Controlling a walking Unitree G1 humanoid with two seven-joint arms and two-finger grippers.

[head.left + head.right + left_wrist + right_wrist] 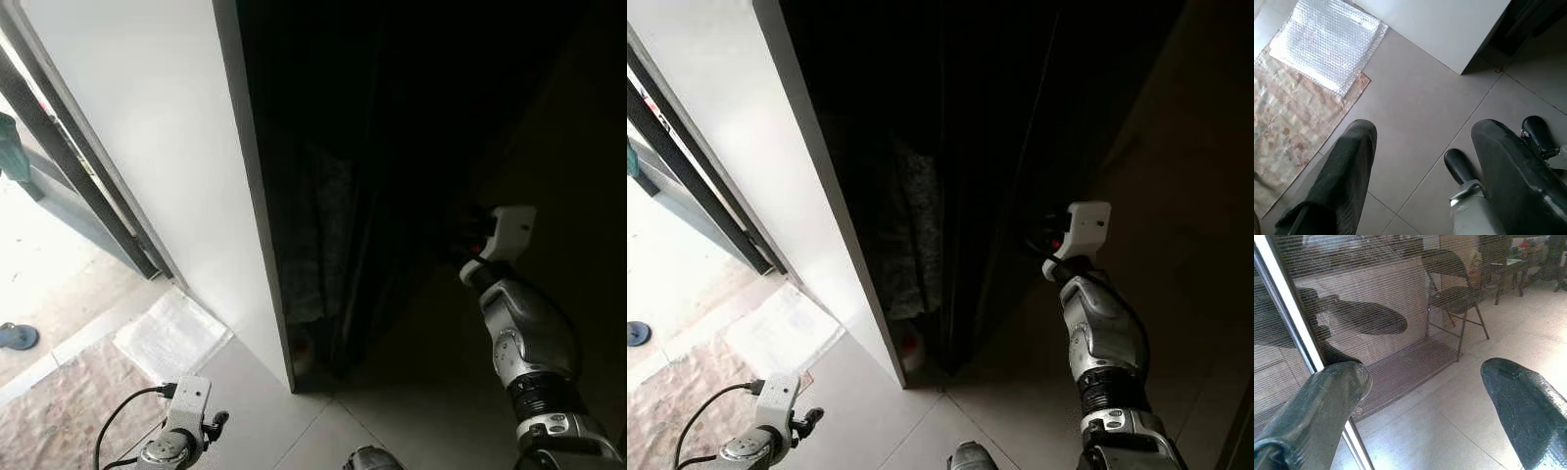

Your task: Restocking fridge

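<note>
The right gripper (1420, 396), its black fingers spread wide and empty, reaches up into the tall dark fridge opening (392, 147) beside a white side panel (167, 166), while the left gripper (1420, 161), also wide open and empty, hangs over grey floor tiles (1415, 112).

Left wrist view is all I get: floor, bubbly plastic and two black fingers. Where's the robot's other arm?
Observer: The right arm is raised, and the right gripper is up in front of a tall dark opening beside a white panel.
Operator: Is it holding anything?
Observer: No. Its fingers are spread with nothing between them.
Operator: What's inside the dark bit?
Observer: It's mostly too dark to tell, but something grey and mottled, like cloth, hangs there.
</note>
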